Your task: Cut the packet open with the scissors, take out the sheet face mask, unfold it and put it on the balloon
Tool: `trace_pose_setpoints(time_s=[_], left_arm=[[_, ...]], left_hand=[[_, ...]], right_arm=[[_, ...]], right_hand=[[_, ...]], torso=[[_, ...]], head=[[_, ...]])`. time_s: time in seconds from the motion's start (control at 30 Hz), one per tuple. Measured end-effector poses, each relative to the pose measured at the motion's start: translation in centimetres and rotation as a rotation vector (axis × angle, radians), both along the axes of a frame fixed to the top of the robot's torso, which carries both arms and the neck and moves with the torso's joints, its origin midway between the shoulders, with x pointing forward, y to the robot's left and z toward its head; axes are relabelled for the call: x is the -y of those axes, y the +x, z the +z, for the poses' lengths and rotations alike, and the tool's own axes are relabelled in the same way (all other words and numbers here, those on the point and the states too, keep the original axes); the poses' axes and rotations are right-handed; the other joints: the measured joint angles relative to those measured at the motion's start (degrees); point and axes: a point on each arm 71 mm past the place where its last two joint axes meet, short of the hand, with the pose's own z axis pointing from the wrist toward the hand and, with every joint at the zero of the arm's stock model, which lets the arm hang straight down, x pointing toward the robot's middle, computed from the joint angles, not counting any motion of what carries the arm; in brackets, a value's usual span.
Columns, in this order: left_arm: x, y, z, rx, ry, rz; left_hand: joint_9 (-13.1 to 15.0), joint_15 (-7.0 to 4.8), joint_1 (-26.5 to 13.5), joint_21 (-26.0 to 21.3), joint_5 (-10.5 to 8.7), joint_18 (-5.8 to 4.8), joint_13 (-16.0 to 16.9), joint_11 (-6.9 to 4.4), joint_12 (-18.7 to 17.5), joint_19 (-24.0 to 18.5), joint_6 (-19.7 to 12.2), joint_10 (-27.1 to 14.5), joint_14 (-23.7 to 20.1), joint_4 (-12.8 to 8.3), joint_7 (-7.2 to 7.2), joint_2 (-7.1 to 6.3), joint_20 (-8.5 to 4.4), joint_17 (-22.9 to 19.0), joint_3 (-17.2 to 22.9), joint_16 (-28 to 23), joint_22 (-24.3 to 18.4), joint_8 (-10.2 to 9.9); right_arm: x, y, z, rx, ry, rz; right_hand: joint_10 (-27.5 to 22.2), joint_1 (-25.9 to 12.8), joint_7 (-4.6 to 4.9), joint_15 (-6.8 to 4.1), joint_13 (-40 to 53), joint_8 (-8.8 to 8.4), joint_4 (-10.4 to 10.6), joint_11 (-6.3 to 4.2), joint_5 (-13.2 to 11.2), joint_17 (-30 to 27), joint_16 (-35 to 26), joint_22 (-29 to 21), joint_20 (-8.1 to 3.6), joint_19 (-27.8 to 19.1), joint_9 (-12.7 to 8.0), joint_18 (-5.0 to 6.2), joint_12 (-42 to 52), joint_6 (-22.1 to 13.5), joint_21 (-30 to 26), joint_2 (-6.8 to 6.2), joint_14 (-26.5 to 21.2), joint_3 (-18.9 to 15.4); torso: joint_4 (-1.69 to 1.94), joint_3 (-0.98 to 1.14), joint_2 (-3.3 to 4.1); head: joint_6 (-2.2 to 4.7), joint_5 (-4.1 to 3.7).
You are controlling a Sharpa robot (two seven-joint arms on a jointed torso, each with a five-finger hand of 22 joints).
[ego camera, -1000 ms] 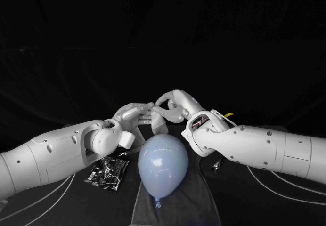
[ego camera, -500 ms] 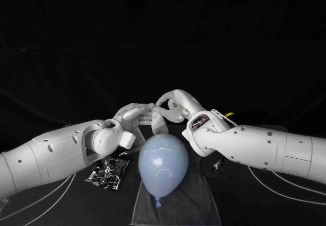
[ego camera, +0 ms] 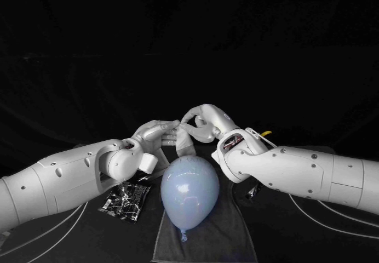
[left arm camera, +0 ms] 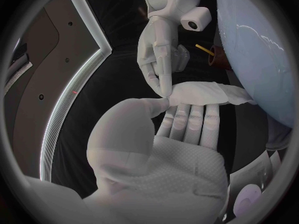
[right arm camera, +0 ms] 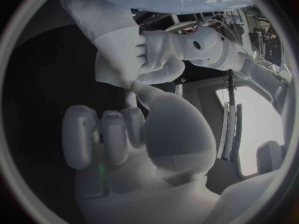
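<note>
While the left hand point(ego camera: 158, 133) holds the mask point(ego camera: 186, 146), right hand point(ego camera: 204, 121) pinches it.

Black backdrop point(ego camera: 79, 129) spans the upper frame; centre is blocked by the balloon point(ego camera: 189, 192), with left hand point(ego camera: 158, 133) and right hand point(ego camera: 204, 121) holding the mask point(ego camera: 185, 145) just above; packet point(ego camera: 125, 200) lower left

Pale blue egg-shaped rubber balloon point(ego camera: 189, 189): inflated, lying lengthwise on dark cloth point(ego camera: 213, 241), knotted neck at the near end. White folded sheet face mask point(ego camera: 186, 143): out of its packet, still folded into a limp strip, held up just beyond the balloon's far end, gripped by left hand point(ego camera: 158, 133), one corner pinched by right hand point(ego camera: 204, 121). Black glossy foil packet point(ego camera: 125, 201): flat on the table, just beside the balloon, under the left arm.
</note>
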Motion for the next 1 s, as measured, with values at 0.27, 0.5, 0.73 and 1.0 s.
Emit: trace_pose_setpoints(time_s=[0.27,0.5,0.73,1.0], left_arm=[[0.0,0.0,0.1,0.005,-0.001,-0.002],[-0.3,0.2,0.2,0.011,-0.002,0.008],[-0.4,0.2,0.3,0.014,-0.004,0.011],[-0.6,0.2,0.3,0.016,-0.005,0.014]], left_hand=[[0.04,0.00,0.00,0.00,-0.02,-0.01,0.00,0.00,0.00,0.00,0.00,0.00,0.00,-0.07,0.00,0.00,0.00,0.00,0.07,0.00,0.00,0.00],[0.16,0.00,0.00,0.00,-0.02,-0.02,0.00,0.00,0.00,0.00,0.00,0.00,0.00,-0.07,0.00,-0.01,0.00,-0.01,0.07,0.00,0.00,0.00],[0.17,0.00,-0.01,0.00,-0.03,-0.03,0.00,0.00,0.00,0.00,0.00,0.00,0.00,-0.07,0.00,-0.01,0.00,-0.01,0.06,0.00,0.00,0.00],[0.16,0.00,-0.01,0.00,-0.03,-0.22,0.00,0.00,0.00,0.00,0.00,0.00,0.00,-0.06,0.00,-0.01,0.00,-0.01,0.06,0.00,0.00,0.00]], right_arm=[[0.4,-0.3,0.0,0.011,0.011,0.003],[1.9,-0.3,0.0,0.018,0.024,-0.019],[3.9,-0.4,0.1,0.015,0.058,-0.050],[6.0,-0.5,0.2,-0.008,0.105,-0.073]], right_hand=[[0.01,0.15,-0.10,-0.19,0.02,0.01,-0.01,0.00,0.00,0.02,-0.01,-0.02,-0.08,-0.09,0.00,-0.01,0.23,-0.07,0.03,0.15,-0.20,0.01],[0.20,0.15,-0.11,-0.40,0.02,1.02,-0.27,-0.20,-0.01,0.02,-0.05,-0.04,-0.08,-0.10,0.01,-0.01,0.23,-0.07,0.48,0.15,0.00,0.27],[0.20,0.15,-0.12,-0.40,0.01,1.33,-0.41,-0.20,-0.02,-0.02,-0.20,-0.03,-0.29,0.09,0.00,-0.01,0.23,-0.09,0.68,0.14,0.00,0.41],[0.19,0.14,-0.19,-0.39,-0.03,1.34,-0.55,-0.20,-0.13,-0.03,0.00,-0.01,-0.30,0.08,0.01,-0.01,0.22,-0.19,0.67,0.14,-0.01,0.55]], torso=[[-0.02,-0.01,0.00],[-0.02,0.02,0.00],[-0.05,0.03,0.01],[-0.09,0.07,0.01]], head=[[0.00,0.06],[0.01,0.07],[-0.07,0.12],[-0.12,0.19]])
